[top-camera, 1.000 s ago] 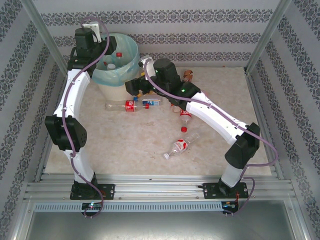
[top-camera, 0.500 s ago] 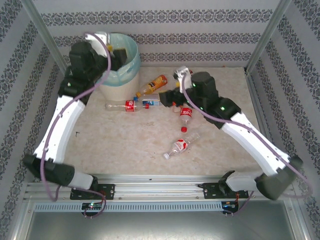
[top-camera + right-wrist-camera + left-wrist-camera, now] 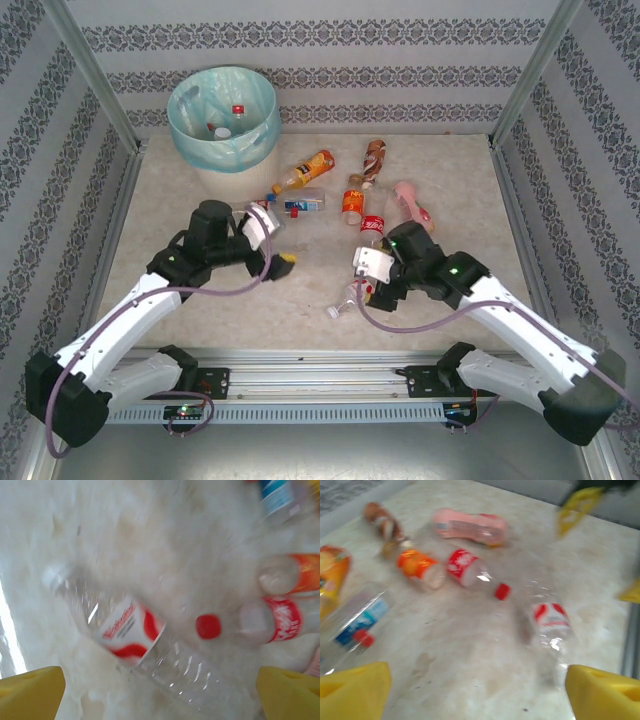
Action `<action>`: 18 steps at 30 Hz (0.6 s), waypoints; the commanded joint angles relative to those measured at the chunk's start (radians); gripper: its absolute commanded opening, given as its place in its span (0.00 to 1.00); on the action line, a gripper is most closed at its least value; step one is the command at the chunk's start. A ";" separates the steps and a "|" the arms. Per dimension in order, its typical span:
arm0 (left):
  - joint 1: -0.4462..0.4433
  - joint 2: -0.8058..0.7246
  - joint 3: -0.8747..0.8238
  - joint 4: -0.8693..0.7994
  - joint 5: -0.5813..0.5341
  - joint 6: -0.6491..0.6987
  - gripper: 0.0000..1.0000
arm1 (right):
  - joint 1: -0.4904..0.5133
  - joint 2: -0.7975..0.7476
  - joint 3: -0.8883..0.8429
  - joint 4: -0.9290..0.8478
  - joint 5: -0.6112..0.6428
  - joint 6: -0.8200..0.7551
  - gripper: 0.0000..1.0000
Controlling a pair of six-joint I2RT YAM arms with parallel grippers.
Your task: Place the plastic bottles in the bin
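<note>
Only partly done. Inside the bin (image 3: pixel 225 158), at the far left of the surface (image 3: pixel 160 200): at least two bottles (image 3: pixel 237 108) with red caps. Left out on the surface: a good few more. Just beside the bin, an orange bottle (image 3: pixel 305 170) and a blue-label bottle (image 3: pixel 300 204). Farther right, a brown bottle (image 3: pixel 375 157), a small orange bottle (image 3: pixel 352 203), a pink bottle (image 3: pixel 408 198) and a red-label bottle (image 3: pixel 372 227). Nearest of all, a clear bottle (image 3: pixel 131 630) with a red and white label, lying flat right under the right fingers (image 3: pixel 362 292). Lying slanted, the long way running from near left to far right in the top view, thin end likely at the near left, though hard to be sure through the blur. Right fingers spread wide, one on each side of it, not touching, holding nothing. Left fingers (image 3: pixel 279 235) spread wide too, empty, well above the surface near the blue-label bottle, facing the row of bottles. Left to do: picking up each of these seven and dropping it in the bin.
</note>
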 commanded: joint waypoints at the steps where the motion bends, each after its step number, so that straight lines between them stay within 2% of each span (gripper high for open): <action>1: -0.048 -0.054 0.011 -0.122 0.098 0.249 1.00 | 0.013 0.055 -0.033 -0.036 0.056 -0.176 0.98; 7: -0.053 -0.080 -0.054 -0.164 0.103 0.341 1.00 | -0.008 0.152 -0.056 0.051 -0.004 -0.257 0.98; 18: -0.062 -0.084 -0.084 -0.218 -0.021 0.394 1.00 | -0.041 0.363 -0.056 0.175 -0.009 -0.337 0.98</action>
